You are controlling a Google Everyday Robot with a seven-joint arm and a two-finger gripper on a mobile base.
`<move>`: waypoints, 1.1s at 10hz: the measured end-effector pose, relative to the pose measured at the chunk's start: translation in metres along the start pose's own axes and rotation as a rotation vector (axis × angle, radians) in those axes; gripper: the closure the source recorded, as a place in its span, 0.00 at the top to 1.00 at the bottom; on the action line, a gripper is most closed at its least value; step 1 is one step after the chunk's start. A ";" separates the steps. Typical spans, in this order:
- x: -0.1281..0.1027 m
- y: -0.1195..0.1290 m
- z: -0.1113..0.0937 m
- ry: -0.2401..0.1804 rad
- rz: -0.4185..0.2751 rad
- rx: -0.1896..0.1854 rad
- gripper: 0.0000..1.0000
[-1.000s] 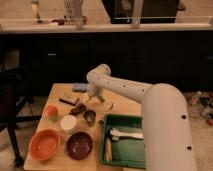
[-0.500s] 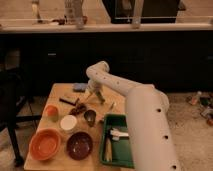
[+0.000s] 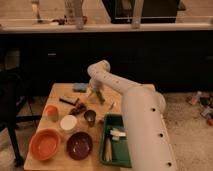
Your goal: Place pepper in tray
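My gripper point(image 3: 96, 94) hangs fingers-down from the white arm over the far middle of the wooden table point(image 3: 60, 92), and it stands open. The pepper point(image 3: 101, 97), small, slender and dark green, lies on the table right at the fingertips. I cannot tell whether the fingers touch it. The green tray point(image 3: 121, 159) sits at the table's front right, partly hidden by my arm. It holds a pale yellow corn-like piece point(image 3: 108, 149) and a white item point(image 3: 117, 134).
A blue sponge point(image 3: 80, 87), a black bar point(image 3: 67, 101) and a reddish-brown clump point(image 3: 77, 108) lie left of the gripper. Nearer are a metal cup point(image 3: 90, 117), a white cup point(image 3: 68, 122), a small orange cup point(image 3: 51, 111), an orange bowl point(image 3: 45, 144) and a dark bowl point(image 3: 80, 145).
The forearm near the camera has swung left across the tray's right side. The gripper has stayed over the pepper, still open.
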 end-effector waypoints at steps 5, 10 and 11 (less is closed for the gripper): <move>0.001 -0.004 0.015 0.026 0.015 -0.013 0.72; 0.001 -0.013 0.014 0.019 0.033 -0.032 0.20; 0.002 -0.013 0.013 0.022 0.032 -0.032 0.10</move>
